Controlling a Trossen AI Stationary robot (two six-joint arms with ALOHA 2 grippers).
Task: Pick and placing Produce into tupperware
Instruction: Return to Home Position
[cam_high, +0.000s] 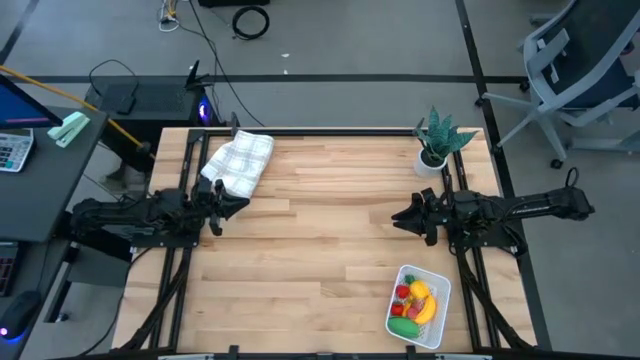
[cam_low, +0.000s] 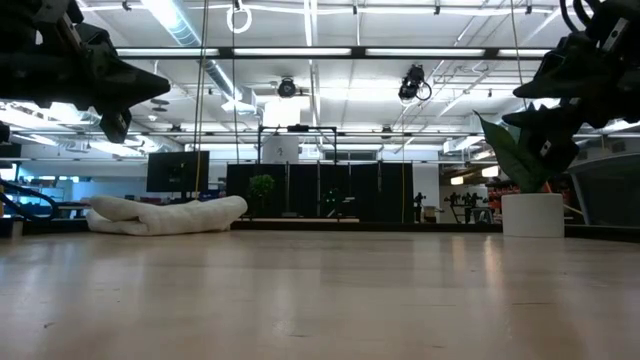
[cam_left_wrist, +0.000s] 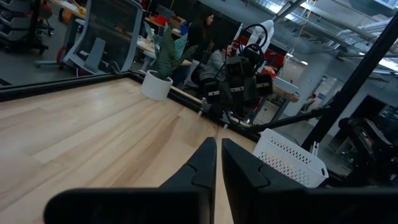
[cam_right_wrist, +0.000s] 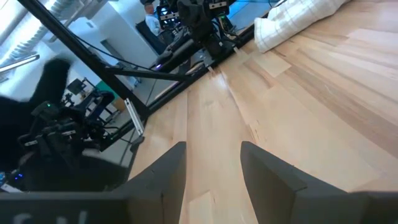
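The white tupperware basket (cam_high: 420, 305) stands near the table's near right corner and holds the produce: a yellow banana (cam_high: 423, 301), a green oblong piece (cam_high: 404, 326) and small red pieces (cam_high: 403, 294). The left wrist view shows the basket's perforated wall (cam_left_wrist: 289, 160). My left gripper (cam_high: 243, 203) hovers at the table's left side, fingers nearly shut (cam_left_wrist: 218, 163), holding nothing. My right gripper (cam_high: 395, 217) hovers at the right side, well beyond the basket's far end, open (cam_right_wrist: 212, 168) and empty. Both sit raised above the table in the low view.
A folded white checked cloth (cam_high: 240, 162) lies at the far left of the table. A green spiky plant in a white pot (cam_high: 437, 143) stands at the far right corner. Bare wooden tabletop (cam_high: 320, 230) stretches between the two arms. People sit beyond the table (cam_left_wrist: 202, 37).
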